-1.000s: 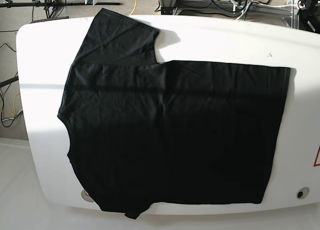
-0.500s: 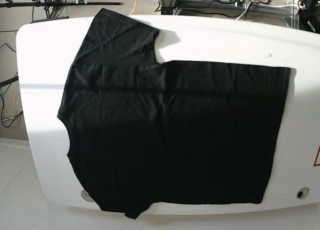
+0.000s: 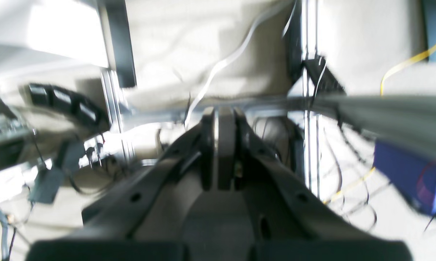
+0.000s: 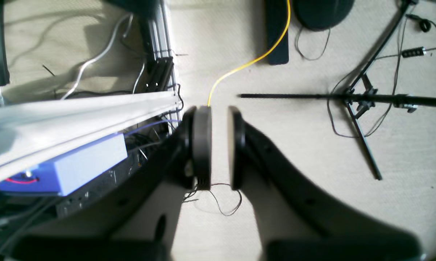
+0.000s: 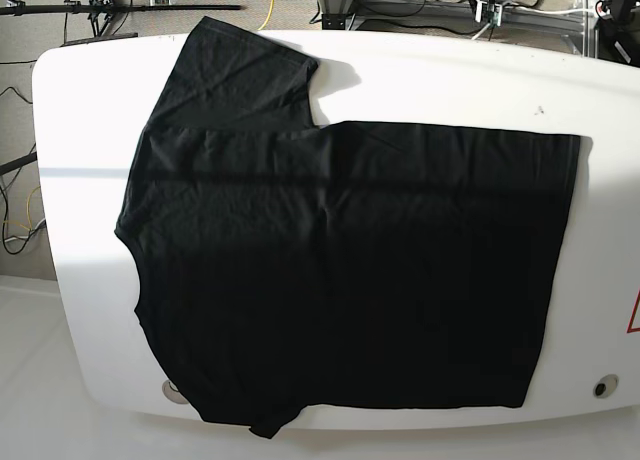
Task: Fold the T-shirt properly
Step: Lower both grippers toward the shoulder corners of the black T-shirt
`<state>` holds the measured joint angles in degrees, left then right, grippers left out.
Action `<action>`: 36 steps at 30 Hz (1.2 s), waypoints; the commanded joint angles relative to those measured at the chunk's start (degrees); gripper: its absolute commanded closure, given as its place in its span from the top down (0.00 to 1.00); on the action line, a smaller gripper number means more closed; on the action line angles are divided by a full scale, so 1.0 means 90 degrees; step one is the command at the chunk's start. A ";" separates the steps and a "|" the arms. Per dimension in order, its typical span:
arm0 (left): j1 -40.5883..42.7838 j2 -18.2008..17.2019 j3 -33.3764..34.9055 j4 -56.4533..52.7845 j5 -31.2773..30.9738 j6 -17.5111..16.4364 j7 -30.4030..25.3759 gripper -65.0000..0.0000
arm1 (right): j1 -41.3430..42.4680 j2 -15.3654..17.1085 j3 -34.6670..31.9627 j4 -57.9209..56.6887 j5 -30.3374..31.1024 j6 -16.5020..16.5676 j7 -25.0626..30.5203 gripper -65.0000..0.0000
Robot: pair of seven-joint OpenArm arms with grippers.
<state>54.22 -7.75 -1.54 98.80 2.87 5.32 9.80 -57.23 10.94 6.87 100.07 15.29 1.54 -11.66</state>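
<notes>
1. Black cloth covers most of the white table (image 5: 430, 75) in the base view: the T-shirt (image 5: 340, 270) lies spread flat, plain side up, with no print showing.
2. One short sleeve (image 5: 240, 75) points toward the far edge of the table, at the upper left of that view; the other sleeve reaches the near edge at the lower left, where a bit of cloth hangs just over it.
3. The straight hem runs down the right side of the shirt, and bare table shows beyond it.
4. Both grippers show at the top edge of the base view, beyond the table, and nothing touches the shirt.
5. The left gripper (image 3: 225, 148), seen in its blurred wrist view, has its pads pressed together with nothing between them; behind it are metal frame posts, loose cables and pale floor.
6. The right gripper (image 4: 218, 145) has its two pads a narrow gap apart, holding nothing.
7. Beyond the right gripper lie beige carpet, a yellow cable (image 4: 254, 58) and a black stand (image 4: 362, 98), with a light blue box (image 4: 65, 166) to the left under a white edge.
</notes>
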 commanded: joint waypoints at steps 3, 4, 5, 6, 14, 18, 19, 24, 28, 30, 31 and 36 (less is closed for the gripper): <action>0.0258 -0.0084 -0.0172 0.0653 0.0016 0.0036 0.0084 0.08 | -0.0195 -0.0005 0.0360 0.0517 0.0047 0.0016 0.0019 0.12; 0.0280 -0.0094 -0.0194 0.0723 0.0015 0.0031 0.0076 0.12 | -0.0205 -0.0017 0.0402 0.0597 0.0054 0.0020 -0.0008 0.12; 0.0310 -0.0100 -0.0230 0.0803 0.0010 0.0032 0.0052 0.15 | -0.0213 -0.0028 0.0455 0.0671 0.0052 0.0020 -0.0033 0.13; 0.0340 -0.0105 -0.0265 0.0883 0.0006 0.0034 0.0028 0.19 | -0.0221 -0.0039 0.0507 0.0746 0.0049 0.0020 -0.0059 0.13; 0.0744 -0.0058 -0.0883 0.1743 -0.0101 0.0017 0.0076 0.28 | -0.0403 -0.0074 0.0812 0.1606 -0.0002 0.0001 -0.0046 0.20; 0.0879 -0.0059 -0.1127 0.2036 -0.0159 0.0027 0.0142 0.23 | -0.0441 -0.0070 0.0810 0.1743 0.0015 -0.0005 -0.0015 0.19; 0.0889 -0.0061 -0.1167 0.2086 -0.0182 0.0026 0.0150 0.23 | -0.0429 -0.0064 0.0804 0.1747 0.0025 0.0000 -0.0008 0.19; 0.0763 -0.0031 -0.1277 0.2185 -0.0357 -0.0009 0.0274 0.27 | -0.0216 -0.0053 0.0831 0.1611 0.0122 0.0040 0.0042 0.17; 0.0698 -0.0031 -0.1327 0.2209 -0.0552 -0.0029 0.0252 0.31 | 0.0004 -0.0052 0.0849 0.1514 0.0348 0.0076 0.0038 0.17; 0.0652 -0.0031 -0.1353 0.2201 -0.0684 -0.0045 0.0211 0.33 | 0.0113 -0.0052 0.0869 0.1497 0.0472 0.0078 0.0028 0.17; 0.0529 -0.0051 -0.1357 0.2198 -0.0893 -0.0095 0.0229 0.35 | 0.0217 -0.0057 0.0877 0.1530 0.0598 0.0075 0.0037 0.20; 0.0233 -0.0077 -0.1348 0.2171 -0.1286 -0.0253 0.0282 0.38 | 0.0518 -0.0095 0.0887 0.1537 0.0824 0.0063 -0.0023 0.36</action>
<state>56.03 -8.14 -13.54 117.32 -7.97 3.55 13.82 -52.42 9.96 14.44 112.88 22.17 1.80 -12.69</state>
